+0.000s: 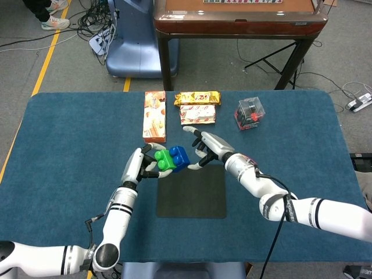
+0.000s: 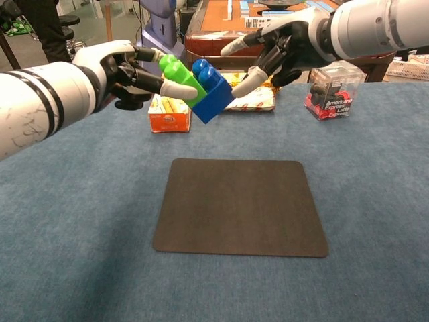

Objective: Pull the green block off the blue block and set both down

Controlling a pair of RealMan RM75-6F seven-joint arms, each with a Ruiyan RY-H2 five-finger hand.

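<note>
- Head view: left hand [image 1: 138, 165] grips the bright green plastic studded block [image 1: 164, 160], joined to the glossy blue plastic studded block [image 1: 179, 157], both held above the far edge of the black rectangular mat [image 1: 192, 190].
- Head view: right hand [image 1: 207, 148], fingers spread and empty, sits just right of the blue block, one fingertip at its edge.
- Chest view: left hand [image 2: 124, 67] clamps the green block [image 2: 175, 76]; right hand [image 2: 285, 47] reaches the blue block [image 2: 210, 92] from the right.
- Step advice: wrap the blue block's sides firmly, then pull straight apart while the left hand braces.
</note>
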